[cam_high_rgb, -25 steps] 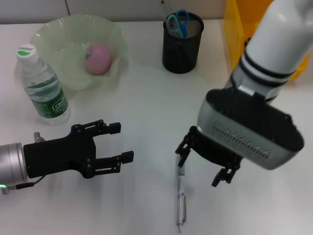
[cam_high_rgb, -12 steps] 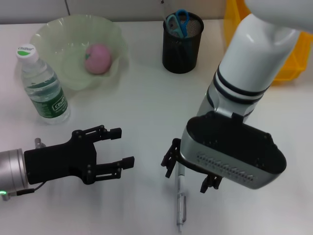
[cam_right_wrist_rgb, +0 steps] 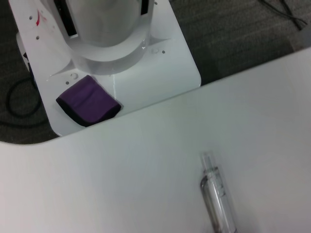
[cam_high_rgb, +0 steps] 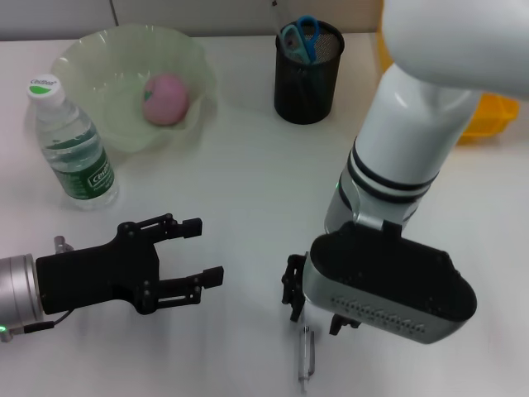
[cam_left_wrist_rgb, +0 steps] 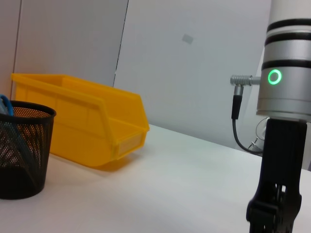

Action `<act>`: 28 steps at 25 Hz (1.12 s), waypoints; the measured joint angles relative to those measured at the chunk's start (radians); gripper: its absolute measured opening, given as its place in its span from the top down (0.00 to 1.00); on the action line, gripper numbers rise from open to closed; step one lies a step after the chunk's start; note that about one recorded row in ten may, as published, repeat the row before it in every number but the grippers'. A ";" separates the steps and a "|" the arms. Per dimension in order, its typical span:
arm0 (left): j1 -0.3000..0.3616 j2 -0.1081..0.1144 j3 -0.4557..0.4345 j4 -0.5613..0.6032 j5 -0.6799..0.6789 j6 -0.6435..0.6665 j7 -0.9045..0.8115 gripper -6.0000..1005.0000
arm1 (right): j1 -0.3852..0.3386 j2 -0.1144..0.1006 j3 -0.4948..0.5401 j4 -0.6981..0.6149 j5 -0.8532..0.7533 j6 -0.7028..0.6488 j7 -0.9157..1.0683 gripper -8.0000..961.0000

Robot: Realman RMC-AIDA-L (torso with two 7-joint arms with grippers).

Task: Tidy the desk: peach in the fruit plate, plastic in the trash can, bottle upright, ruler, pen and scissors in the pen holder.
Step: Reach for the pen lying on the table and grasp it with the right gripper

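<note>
We count two grippers, one pen, one bottle, one peach, one plate, one pen holder and one yellow bin. Our right gripper (cam_high_rgb: 316, 308) is low over the desk (cam_high_rgb: 248, 182) at the near end, directly above the upper end of the pen (cam_high_rgb: 304, 362); its fingers are partly hidden under the wrist housing, but we can tell that they are apart and not closed on the pen. The pen lies flat on the desk, its clear barrel showing below the gripper in the head view and again in the right wrist view (cam_right_wrist_rgb: 217, 199). Our left gripper (cam_high_rgb: 194, 252) hovers well to the left of the pen, its two black fingers spread apart and holding nothing. Farther out, the black mesh pen holder (cam_high_rgb: 307, 73) stands upright at the far side with blue-handled scissors (cam_high_rgb: 300, 36) in it, and what looks like a ruler beside them. The pale green fruit plate (cam_high_rgb: 99, 62) holds the single pink peach (cam_high_rgb: 166, 98). The bottle (cam_high_rgb: 71, 145) stands upright just beside the plate, cap on. The yellow bin (cam_left_wrist_rgb: 82, 119) sits at the far right, near the pen holder; we cannot see its contents.
</note>
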 joint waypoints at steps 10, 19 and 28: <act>0.008 0.002 -0.003 -0.007 0.000 0.007 -0.004 0.20 | -0.004 0.000 -0.066 0.013 0.009 0.085 -0.006 0.58; 0.012 0.002 -0.003 -0.008 0.000 0.009 -0.005 0.20 | 0.003 0.000 -0.100 0.018 0.021 0.116 -0.008 0.62; 0.012 0.002 -0.005 -0.007 0.000 0.010 -0.005 0.20 | 0.009 0.000 -0.112 0.027 0.019 0.119 -0.009 0.70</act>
